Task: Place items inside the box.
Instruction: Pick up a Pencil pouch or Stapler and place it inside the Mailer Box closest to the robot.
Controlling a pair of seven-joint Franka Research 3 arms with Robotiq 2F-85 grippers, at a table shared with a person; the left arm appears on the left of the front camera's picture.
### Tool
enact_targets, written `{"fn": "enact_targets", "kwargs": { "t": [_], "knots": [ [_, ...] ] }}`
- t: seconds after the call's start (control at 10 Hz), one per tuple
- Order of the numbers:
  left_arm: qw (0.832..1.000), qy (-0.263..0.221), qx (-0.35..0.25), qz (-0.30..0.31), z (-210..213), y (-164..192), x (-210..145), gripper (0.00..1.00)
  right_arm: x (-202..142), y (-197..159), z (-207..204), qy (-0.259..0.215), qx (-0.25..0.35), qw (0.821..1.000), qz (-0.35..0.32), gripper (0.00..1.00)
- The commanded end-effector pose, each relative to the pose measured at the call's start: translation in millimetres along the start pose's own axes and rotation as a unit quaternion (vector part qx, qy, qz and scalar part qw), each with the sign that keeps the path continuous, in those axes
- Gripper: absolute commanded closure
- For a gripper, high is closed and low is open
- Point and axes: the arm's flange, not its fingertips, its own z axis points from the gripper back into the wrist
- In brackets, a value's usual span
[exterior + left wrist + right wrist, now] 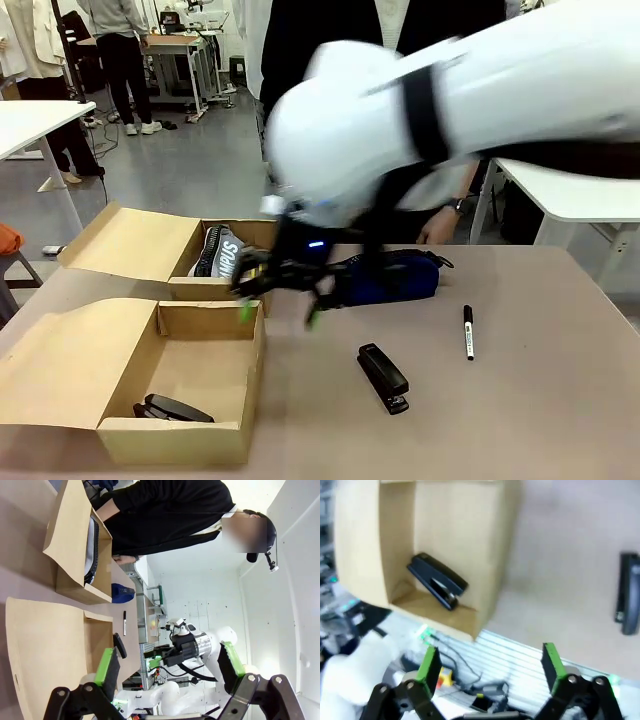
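Note:
Blurred with motion, my right gripper (pixel 278 298) hangs open just past the far right corner of the near cardboard box (pixel 205 318). In the right wrist view it (pixel 491 664) stands open and empty above that box (pixel 507 540). A black stapler (pixel 172 409) (pixel 437 581) lies inside the box. A second black stapler (pixel 383 377) (pixel 630 600) lies on the table, with a black marker pen (pixel 467 331) to its right. The navy pouch (pixel 395 275) lies behind the gripper. A grey pouch (pixel 218 252) sits in the far box (pixel 130 240). My left gripper (pixel 168 665) is open and empty.
A person in black stands at the far side with a hand (pixel 440 228) near the table edge. The near box's flap (pixel 70 360) lies open to the left. In the left wrist view I see the far box (pixel 75 540), navy pouch (pixel 121 592), marker (pixel 124 623) and stapler (pixel 119 645).

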Motion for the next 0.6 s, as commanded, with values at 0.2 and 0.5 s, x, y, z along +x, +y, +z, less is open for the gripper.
{"fn": "enact_targets", "kwargs": {
  "t": [0.2, 0.5],
  "knots": [
    [1.0, 0.003, -0.004, -0.01, 0, 0, -3, 0.0, -55, -91, 17, -0.018, 0.01, 0.999, -0.034, 0.0],
    [1.0, 0.003, -0.004, -0.01, 0, 0, -3, 0.0, -42, -84, 10, 0.03, -0.024, 0.999, 0.023, 0.0]
  ]
}}
